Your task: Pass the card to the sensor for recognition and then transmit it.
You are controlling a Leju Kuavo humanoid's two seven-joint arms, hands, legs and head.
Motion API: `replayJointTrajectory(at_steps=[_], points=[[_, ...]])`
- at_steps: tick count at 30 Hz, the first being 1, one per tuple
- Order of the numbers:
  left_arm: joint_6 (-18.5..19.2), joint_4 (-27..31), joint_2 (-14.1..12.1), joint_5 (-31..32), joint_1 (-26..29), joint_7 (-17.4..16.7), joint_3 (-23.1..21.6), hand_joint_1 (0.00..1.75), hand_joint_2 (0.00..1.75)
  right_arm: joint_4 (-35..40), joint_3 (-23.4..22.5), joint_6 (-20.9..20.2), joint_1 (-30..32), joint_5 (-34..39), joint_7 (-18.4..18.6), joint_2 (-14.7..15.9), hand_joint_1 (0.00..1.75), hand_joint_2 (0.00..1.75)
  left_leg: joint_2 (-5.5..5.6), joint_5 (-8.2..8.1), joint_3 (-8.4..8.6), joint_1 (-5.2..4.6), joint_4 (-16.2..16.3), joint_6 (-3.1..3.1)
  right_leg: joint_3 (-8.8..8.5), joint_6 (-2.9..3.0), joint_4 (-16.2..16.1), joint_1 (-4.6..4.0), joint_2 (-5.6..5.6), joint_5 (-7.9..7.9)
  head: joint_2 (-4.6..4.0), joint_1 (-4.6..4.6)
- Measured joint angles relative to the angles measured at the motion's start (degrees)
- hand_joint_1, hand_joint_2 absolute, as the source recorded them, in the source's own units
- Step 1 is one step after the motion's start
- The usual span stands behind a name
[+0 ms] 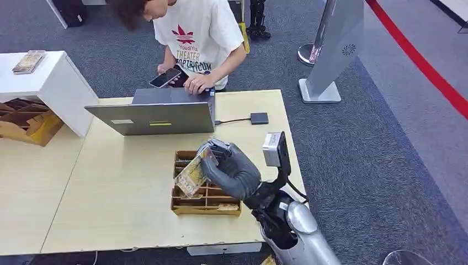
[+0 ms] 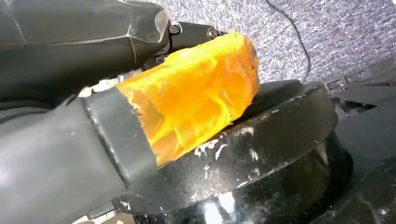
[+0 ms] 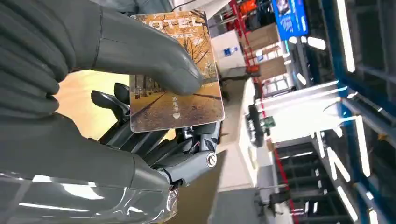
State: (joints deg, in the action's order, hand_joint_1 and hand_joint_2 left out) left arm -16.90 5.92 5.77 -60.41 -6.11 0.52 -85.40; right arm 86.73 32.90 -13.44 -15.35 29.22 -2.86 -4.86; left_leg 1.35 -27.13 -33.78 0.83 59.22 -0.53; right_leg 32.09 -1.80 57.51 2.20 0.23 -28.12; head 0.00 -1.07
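Right hand (image 1: 229, 168) pinches the card (image 1: 193, 174) over the tray (image 1: 205, 208); wrist view reveals "HOTEL" print.

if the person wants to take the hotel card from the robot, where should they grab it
Probably the free end of the hotel card, the one pointing away from the right hand. The thumb presses on one face and the fingers back the other, covering the near half. Pinch the bare far edge across both flat faces, coming from the side opposite the palm.
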Motion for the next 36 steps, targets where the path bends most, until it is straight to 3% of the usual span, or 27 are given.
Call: replayJointTrajectory(at_steps=[9,16,20,24,36], points=[[-0.07,0.0,0.0,-1.66,0.43,0.92,1.4,0.0,0.0,-0.07,-2.52,-0.61,4.14,-2.19,-0.35,4.99,1.75,1.75,-0.02,-0.01,0.0,0.01,0.0,0.01,0.03,0.0,0.0,-0.01,0.01,-0.01,0.0,0.0],[-0.35,0.0,-0.02,-3.19,1.16,1.44,2.67,0.0,0.0,1.23,-8.09,-0.22,11.35,-5.66,-1.62,9.14,1.75,1.75,-0.03,-0.05,-0.02,-0.03,0.0,0.04,0.02,-0.01,-0.02,0.01,0.01,-0.01,0.0,0.0],[-0.5,0.0,-0.02,-3.3,1.28,1.44,2.87,0.0,0.0,2.27,-10.05,3.68,13.07,-14.43,-2.38,10.3,1.75,1.75,-0.06,-0.06,0.01,-0.01,0.0,0.02,0.03,-0.01,-0.02,0.0,0.05,-0.01,0.0,0.0],[-0.77,0.0,0.02,-3.34,1.3,1.42,2.91,0.0,0.0,2.14,-10.69,6.91,13.2,-20.09,-1.84,10.36,1.75,1.75,-0.09,-0.05,0.01,0.0,-0.01,0.02,0.02,0.0,-0.01,-0.01,0.04,-0.01,0.0,0.0],[-0.98,0.0,0.11,-2.38,1.27,0.81,2.91,0.0,0.0,0.02,-10.52,10.03,12.59,-28.45,-0.81,9.12,1.75,1.75,-0.08,-0.05,0.0,-0.01,-0.01,0.02,0.01,-0.01,-0.01,0.0,0.04,-0.01,0.0,0.0]])
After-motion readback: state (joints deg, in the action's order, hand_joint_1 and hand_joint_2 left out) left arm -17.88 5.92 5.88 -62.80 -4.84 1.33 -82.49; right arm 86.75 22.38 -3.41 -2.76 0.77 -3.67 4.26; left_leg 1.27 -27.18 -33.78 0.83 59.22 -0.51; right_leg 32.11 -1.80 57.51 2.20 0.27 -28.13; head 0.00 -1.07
